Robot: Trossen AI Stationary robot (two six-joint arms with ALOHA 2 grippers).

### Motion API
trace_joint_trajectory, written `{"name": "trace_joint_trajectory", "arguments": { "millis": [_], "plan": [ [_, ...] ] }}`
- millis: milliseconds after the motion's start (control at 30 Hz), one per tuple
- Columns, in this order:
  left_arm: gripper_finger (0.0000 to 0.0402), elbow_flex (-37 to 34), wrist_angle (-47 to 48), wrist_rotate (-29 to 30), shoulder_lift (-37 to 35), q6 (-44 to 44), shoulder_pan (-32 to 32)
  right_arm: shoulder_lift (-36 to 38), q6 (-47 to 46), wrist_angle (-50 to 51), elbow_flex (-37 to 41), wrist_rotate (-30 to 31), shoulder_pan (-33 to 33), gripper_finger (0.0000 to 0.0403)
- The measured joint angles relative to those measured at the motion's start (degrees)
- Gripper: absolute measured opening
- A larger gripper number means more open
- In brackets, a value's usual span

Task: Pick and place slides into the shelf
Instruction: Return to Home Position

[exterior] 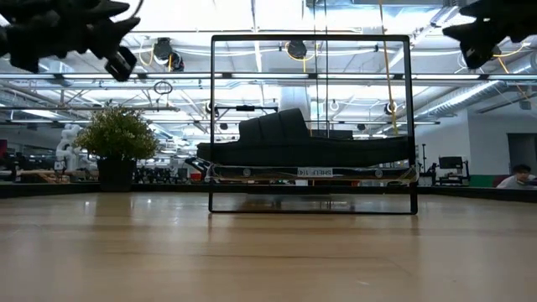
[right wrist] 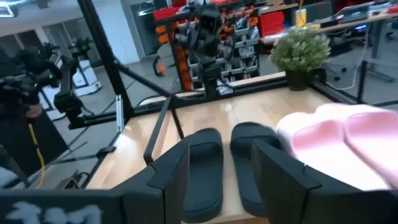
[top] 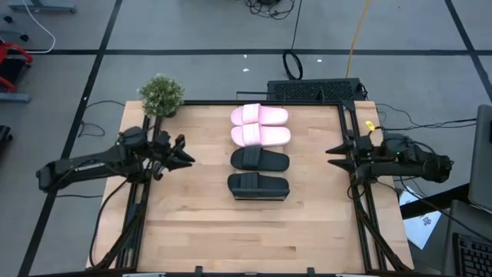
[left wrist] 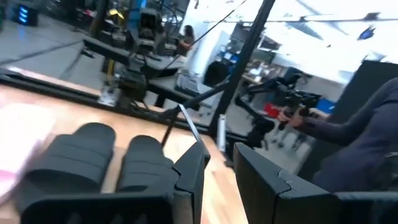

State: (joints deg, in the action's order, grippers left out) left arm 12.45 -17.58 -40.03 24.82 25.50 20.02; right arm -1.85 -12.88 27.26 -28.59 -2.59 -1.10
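Four slides lie in a column at the table's middle, each crosswise: two pale pink ones (top: pixel 260 115) (top: pixel 260 136) on the far side, two black ones (top: pixel 260 160) (top: pixel 258 186) nearer. In the low view the nearest black slide (exterior: pixel 294 143) rests sole-down on the shelf's (exterior: pixel 211 126) raised level, inside its thin dark frame. My left gripper (top: pixel 184 154) hovers open at the table's left, pointing at the black slides (left wrist: pixel 93 162). My right gripper (top: pixel 334 154) hovers open at the table's right, facing the black slides (right wrist: pixel 205 168) and pink slides (right wrist: pixel 336 143).
A potted plant (top: pixel 161 95) stands at the table's far left corner. Bare wood lies in front of the shelf (top: pixel 254 238). Dark frame rails run along the table's left and right edges. A person in a dark sleeve (left wrist: pixel 360 137) stands beyond the table's near side.
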Motion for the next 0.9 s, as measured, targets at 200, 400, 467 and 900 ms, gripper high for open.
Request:
{"name": "trace_joint_trajectory", "arguments": {
  "millis": [200,400,467,900],
  "plan": [
    [0.0083,3.3,19.1,17.0,-1.0,-9.6,-8.2,0.1,0.5,-7.5,7.3,-1.0,0.0,0.0162],
    [0.0083,2.7,15.8,27.4,-1.1,-17.2,-14.8,0.4,0.5,-12.8,12.1,-2.1,0.0,0.0162],
    [0.0083,2.6,15.9,29.8,-1.3,-18.1,-16.1,0.8,0.2,-12.8,12.8,-2.0,0.0,0.0162],
    [0.0083,-10.7,-4.1,32.6,-2.0,-13.5,-18.9,1.8,0.0,-12.8,12.8,-1.9,0.0,0.0162]
  ]
}}
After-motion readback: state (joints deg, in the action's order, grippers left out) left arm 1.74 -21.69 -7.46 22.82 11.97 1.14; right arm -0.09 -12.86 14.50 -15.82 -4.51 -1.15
